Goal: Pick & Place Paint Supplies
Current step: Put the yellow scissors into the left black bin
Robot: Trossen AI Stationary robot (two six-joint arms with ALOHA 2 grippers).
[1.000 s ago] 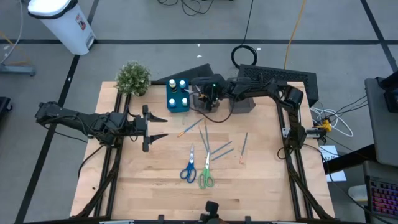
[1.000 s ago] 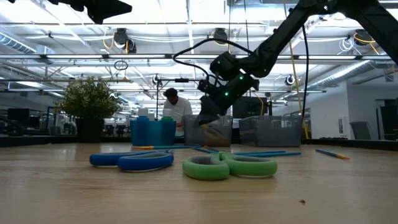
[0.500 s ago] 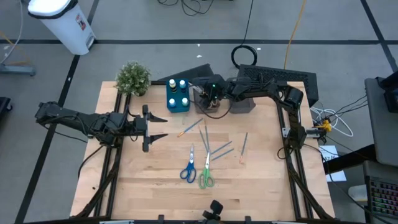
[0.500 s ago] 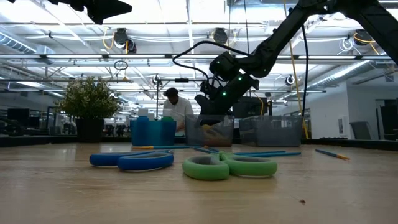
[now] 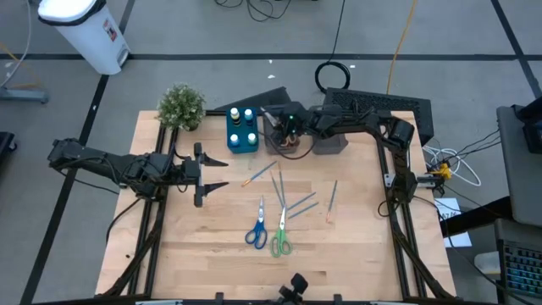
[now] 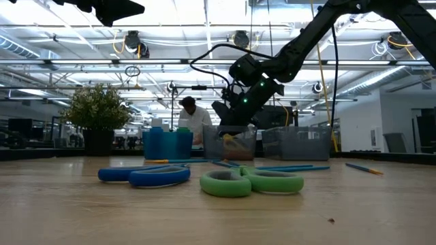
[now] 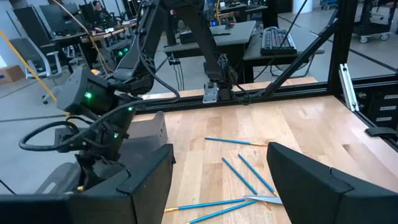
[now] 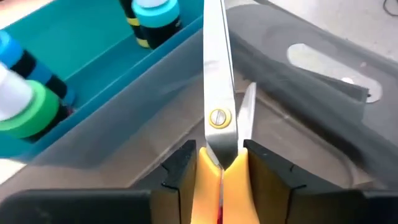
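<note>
My right gripper (image 5: 286, 127) hangs over the grey bin (image 5: 281, 144) at the table's far edge, shut on yellow-handled scissors (image 8: 219, 93). Beside it stands the blue bin (image 5: 242, 131), which holds small capped bottles (image 8: 155, 15). Blue scissors (image 5: 257, 230) and green scissors (image 5: 280, 239) lie flat on the table's near middle. Several thin blue brushes (image 5: 292, 203) lie flat between them and the bins. My left gripper (image 5: 212, 174) waits open above the table's left side, level and pointing right. My right gripper pinches the scissors between its two fingers (image 8: 180, 174) at the top of the yellow handles (image 8: 221, 177), just behind the pivot. The fingers lie along the scissors and slant down from the table's right. The blades (image 8: 214, 62) stick out ahead, slightly parted, over the grey bin.
A small potted plant (image 5: 181, 106) stands at the far left corner. A second grey bin (image 6: 300, 143) sits to the right of the first. A person (image 6: 191, 116) stands in the room beyond the table. Bare wood lies along the near edge and the right side.
My right gripper has rolled about its own pointing line while staying over the grey bin, and the held scissors have turned with it. The left arm has kept still.
</note>
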